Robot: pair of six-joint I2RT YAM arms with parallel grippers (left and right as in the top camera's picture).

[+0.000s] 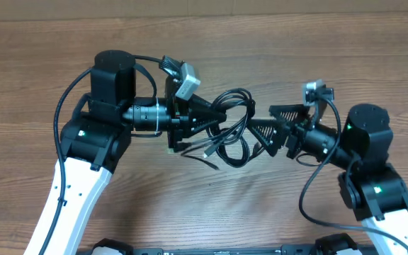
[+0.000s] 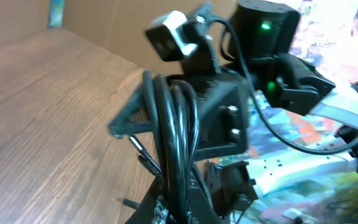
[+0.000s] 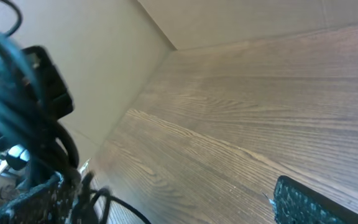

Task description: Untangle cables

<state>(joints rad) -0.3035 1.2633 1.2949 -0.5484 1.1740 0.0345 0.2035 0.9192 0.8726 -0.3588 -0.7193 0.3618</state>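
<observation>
Overhead, a brown wood-grain tabletop [image 1: 331,57] meets a tan cardboard wall [image 1: 261,8]; the left gripper [image 1: 222,113] pinches thin black looped cables [image 1: 232,138], the right gripper [image 1: 264,120] gapes wide.

Thin blk cables [image 1: 231,127], tangled in looped bundle.

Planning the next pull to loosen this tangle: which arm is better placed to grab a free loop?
Right. The right hand is open beside the cables, while the left hand is shut on them, probably best kept as anchor.
</observation>
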